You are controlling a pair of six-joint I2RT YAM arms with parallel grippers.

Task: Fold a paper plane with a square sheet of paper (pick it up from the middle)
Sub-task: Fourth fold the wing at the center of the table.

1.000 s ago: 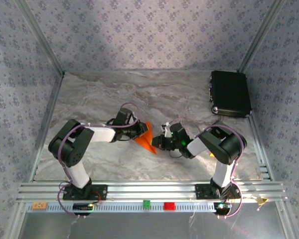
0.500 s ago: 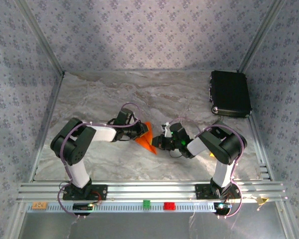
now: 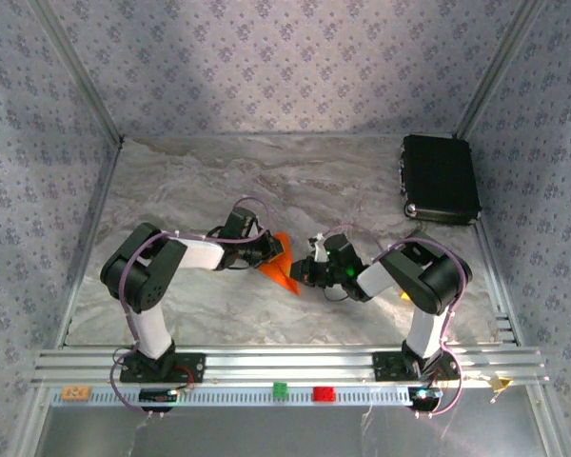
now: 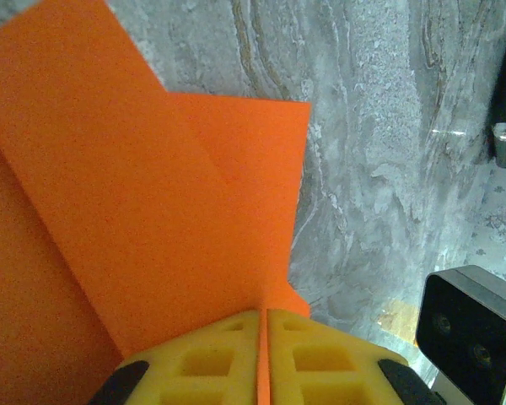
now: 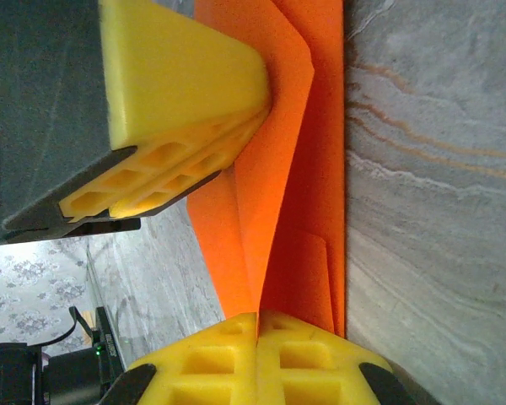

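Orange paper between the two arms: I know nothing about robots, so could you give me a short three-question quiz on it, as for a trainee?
1. True or false: the folded orange paper lies flat on the table, untouched.
2. Which fingers are shut on it? A) the left arm's only B) the right arm's only C) both arms'
3. Fill in: the black case sits at the table's far ____ corner.
Key: 1 false; 2 B, the right fingers pinch it and the left fingers are still slightly open; 3 right.
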